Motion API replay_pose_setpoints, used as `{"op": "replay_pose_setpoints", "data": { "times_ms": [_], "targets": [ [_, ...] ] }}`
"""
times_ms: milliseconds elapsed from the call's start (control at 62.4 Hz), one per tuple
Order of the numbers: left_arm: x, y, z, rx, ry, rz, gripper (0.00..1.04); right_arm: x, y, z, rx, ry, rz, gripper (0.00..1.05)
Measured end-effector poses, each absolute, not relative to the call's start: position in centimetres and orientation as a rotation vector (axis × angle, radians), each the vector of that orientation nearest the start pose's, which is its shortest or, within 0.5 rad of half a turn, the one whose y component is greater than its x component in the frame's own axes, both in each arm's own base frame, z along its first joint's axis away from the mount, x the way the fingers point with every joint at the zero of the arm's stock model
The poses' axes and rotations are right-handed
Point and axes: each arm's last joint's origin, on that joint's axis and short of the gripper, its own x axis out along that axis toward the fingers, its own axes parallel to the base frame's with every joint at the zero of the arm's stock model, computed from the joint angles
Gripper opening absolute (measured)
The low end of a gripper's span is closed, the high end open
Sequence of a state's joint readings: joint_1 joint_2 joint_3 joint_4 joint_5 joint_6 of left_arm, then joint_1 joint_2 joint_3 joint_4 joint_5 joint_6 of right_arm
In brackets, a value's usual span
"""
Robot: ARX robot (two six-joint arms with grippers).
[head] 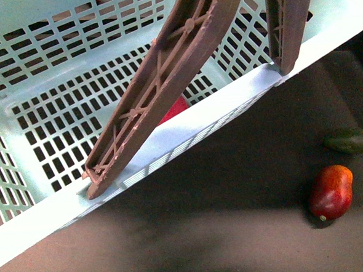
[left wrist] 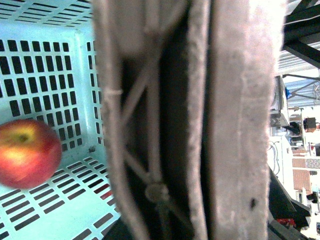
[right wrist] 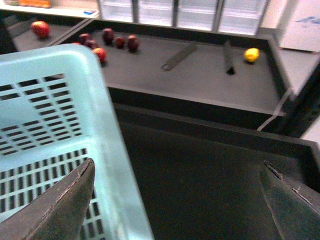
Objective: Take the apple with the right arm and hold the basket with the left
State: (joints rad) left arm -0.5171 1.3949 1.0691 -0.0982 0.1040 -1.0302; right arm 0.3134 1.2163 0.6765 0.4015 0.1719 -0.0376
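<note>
The pale mint-blue basket [head: 187, 126] fills the left of the front view, with its brownish-mauve handles [head: 159, 75] swung up. The apple [left wrist: 27, 152], red with a yellow patch, lies on the basket floor in the left wrist view. In the front view only a red sliver [head: 175, 107] of it shows behind a handle. My left gripper is shut on the handles [left wrist: 200, 120], which fill the left wrist view and hide its fingers. My right gripper [right wrist: 175, 210] is open and empty, over the dark surface just outside the basket's rim [right wrist: 102, 130].
A red-orange mango-like fruit [head: 331, 191] and a dark green oval fruit [head: 350, 140] lie on the dark table right of the basket. In the right wrist view, a far shelf holds several red fruits [right wrist: 107, 39] and a yellow one [right wrist: 251, 54].
</note>
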Motion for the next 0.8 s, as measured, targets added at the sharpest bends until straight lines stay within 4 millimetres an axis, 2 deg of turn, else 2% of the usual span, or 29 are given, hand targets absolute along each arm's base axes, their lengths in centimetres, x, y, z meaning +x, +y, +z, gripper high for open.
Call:
{"op": "replay_pose_setpoints", "data": {
  "times_ms": [96,192,240,368,560,753,769,801],
  "targets": [
    [27.1,-15.7,30.2,-0.899,0.699,-0.342,0.15,24.8,6.6,26.3,-0.068,0.123,0.09,0.96],
    [27.0,-15.8,30.2,-0.899,0.704,-0.35,0.15,24.8,6.5,26.2,-0.069,0.127,0.093,0.96],
    [27.0,-15.9,30.2,-0.901,0.708,-0.355,0.15,24.7,6.4,26.0,-0.051,0.089,0.049,0.91],
    [27.0,-15.8,30.2,-0.904,0.707,-0.352,0.15,23.0,5.1,24.6,-0.015,0.0,0.011,0.7],
    [27.1,-15.8,30.2,-0.897,0.697,-0.341,0.15,20.5,3.4,22.2,-0.014,0.008,0.005,0.41],
    [27.0,-15.8,30.2,-0.901,0.702,-0.347,0.15,18.3,2.2,20.4,-0.012,0.011,0.007,0.07],
    [27.0,-15.8,30.2,-0.9,0.702,-0.347,0.15,18.0,2.0,20.2,-0.012,0.01,0.006,0.02],
    [27.0,-15.8,30.2,-0.9,0.702,-0.347,0.15,17.6,1.9,20.0,-0.011,0.008,0.008,0.02]
  ]
}}
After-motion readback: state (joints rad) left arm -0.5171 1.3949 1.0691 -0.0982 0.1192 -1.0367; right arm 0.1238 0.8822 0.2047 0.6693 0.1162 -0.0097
